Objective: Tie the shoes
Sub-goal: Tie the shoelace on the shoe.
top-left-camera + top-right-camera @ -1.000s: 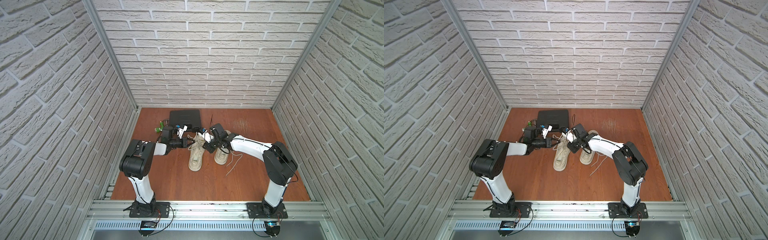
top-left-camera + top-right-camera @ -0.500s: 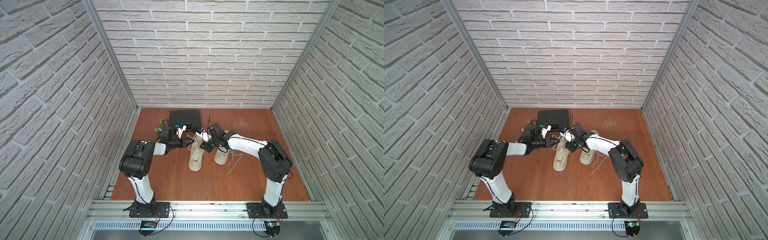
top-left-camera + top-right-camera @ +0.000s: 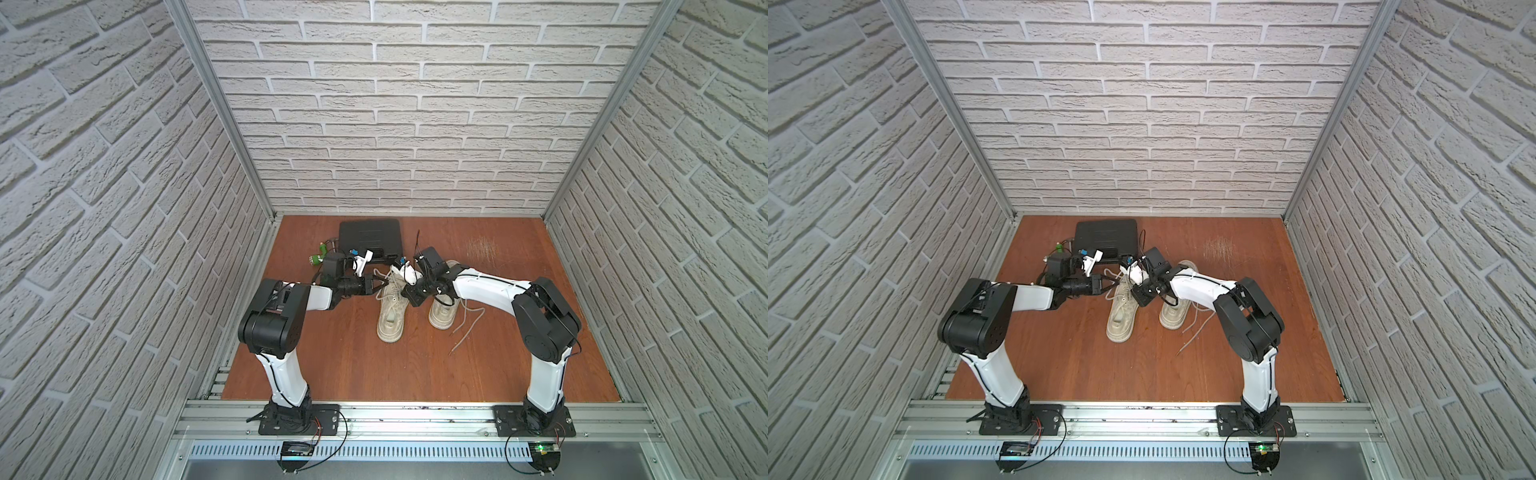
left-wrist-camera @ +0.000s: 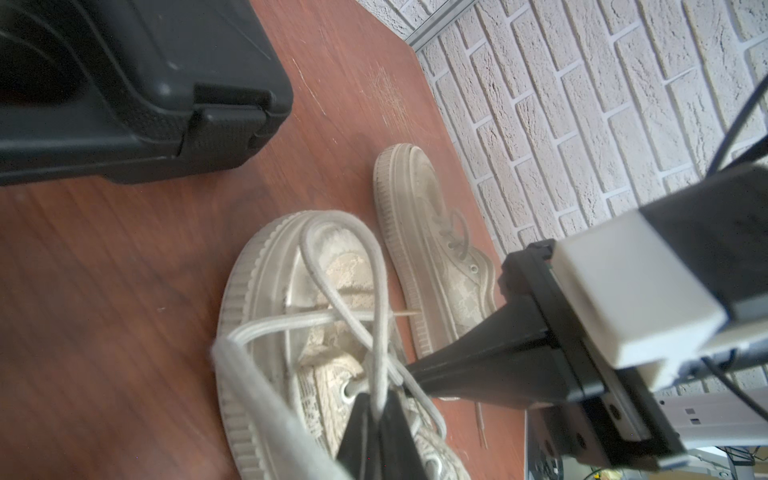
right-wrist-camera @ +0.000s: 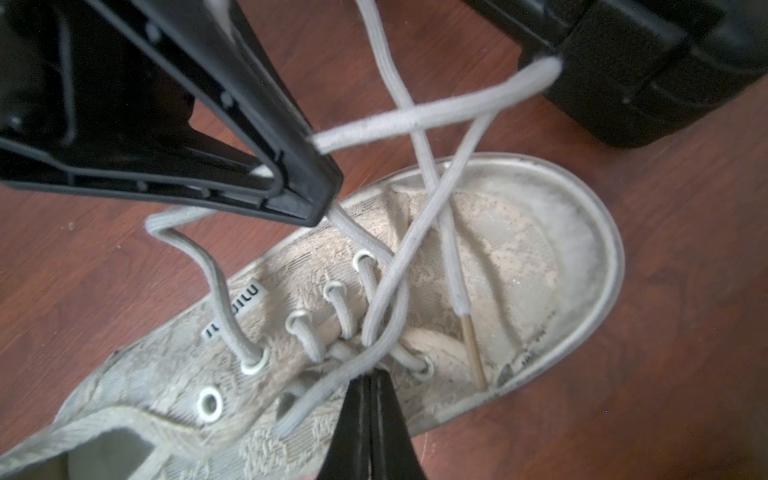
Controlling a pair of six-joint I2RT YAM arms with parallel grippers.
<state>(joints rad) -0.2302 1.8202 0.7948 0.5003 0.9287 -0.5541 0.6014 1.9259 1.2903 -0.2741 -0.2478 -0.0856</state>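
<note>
L hand (image 4: 376,411) is clamped shut on a lace (image 5: 415,120) loop off the left shoe (image 3: 391,316), which sits mid surface (image 3: 332,365) just beside its pair, toes toward the black case (image 3: 370,237); R hand (image 5: 366,386) is pinched closed at the lace crossing by the eyelets (image 5: 334,289), looks like tips-only on a strand. If you pull apart fast that strand prob slips out, or the shoe drags/tips since nothing pins it. Hands are near each other, so they could clash; right shoe (image 3: 444,318) is untied, laces loose on the surface.

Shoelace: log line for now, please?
beige canvas sneaker | long cream lace: crossed, no bow yet | left gripper: shut on lace | right gripper: shut on lace
</note>
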